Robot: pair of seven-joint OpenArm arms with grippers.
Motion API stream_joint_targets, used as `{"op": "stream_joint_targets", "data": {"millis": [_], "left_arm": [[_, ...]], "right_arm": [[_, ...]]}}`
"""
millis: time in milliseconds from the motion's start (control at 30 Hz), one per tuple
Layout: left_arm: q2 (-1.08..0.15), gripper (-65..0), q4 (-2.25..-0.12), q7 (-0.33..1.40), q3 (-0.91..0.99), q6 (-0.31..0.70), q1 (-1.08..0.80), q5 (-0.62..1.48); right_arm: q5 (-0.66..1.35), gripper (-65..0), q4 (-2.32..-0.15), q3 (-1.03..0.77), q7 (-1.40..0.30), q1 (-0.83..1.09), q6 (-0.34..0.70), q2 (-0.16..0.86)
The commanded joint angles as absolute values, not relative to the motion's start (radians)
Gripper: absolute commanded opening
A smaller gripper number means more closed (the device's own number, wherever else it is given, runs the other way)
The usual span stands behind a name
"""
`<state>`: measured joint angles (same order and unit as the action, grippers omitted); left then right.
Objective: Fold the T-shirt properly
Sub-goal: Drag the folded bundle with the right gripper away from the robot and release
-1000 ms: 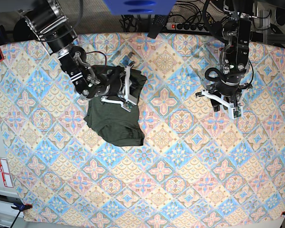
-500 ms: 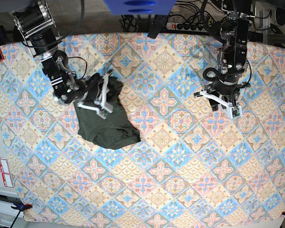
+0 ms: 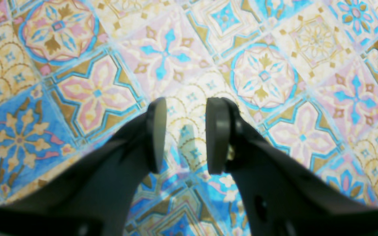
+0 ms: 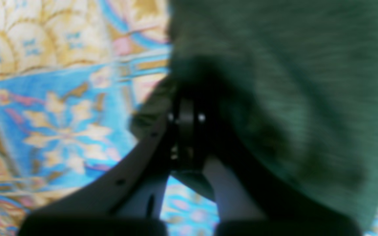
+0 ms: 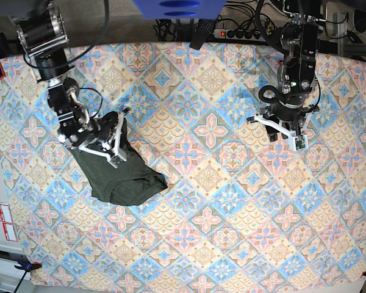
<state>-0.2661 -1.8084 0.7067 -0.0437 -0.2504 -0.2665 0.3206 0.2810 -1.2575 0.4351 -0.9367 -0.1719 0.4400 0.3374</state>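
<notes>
The T-shirt is a bunched dark olive-green heap at the left of the patterned tablecloth. My right gripper sits on the heap's upper edge, shut on a fold of the fabric. In the right wrist view the right gripper has its jaws pressed together, with the T-shirt draped over them and filling the right side. My left gripper hovers at the right of the table, far from the garment. In the left wrist view the left gripper is open, with only cloth pattern between its pads.
A power strip and cables lie beyond the table's far edge. A blue object hangs at top centre. Red-and-white labels are stuck beside the left edge. A clamp grips the front left corner.
The right arm has dragged the T-shirt leftward and toward the front of the table, still gripping it. The left arm has stayed almost in place.
</notes>
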Motion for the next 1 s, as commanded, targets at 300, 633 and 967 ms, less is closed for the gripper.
{"op": "stream_joint_targets", "data": {"millis": [300, 633, 967], "left_arm": [[-0.274, -46.1, -1.827, 0.687, -0.039, -0.249, -0.266, 0.318], [-0.274, -46.1, -1.824, 0.687, -0.041, -0.249, -0.268, 0.318], [-0.272, -46.1, -1.824, 0.687, -0.039, -0.249, -0.274, 0.318]], "right_arm": [[0.288, -65.0, -1.277, 0.593, -0.918, -0.173, 0.444, 0.274], [0.294, -65.0, -1.518, 0.489, -0.924, -0.171, 0.444, 0.315], [0.292, -65.0, -1.432, 0.377, -0.914, -0.205, 0.444, 0.311]]}}
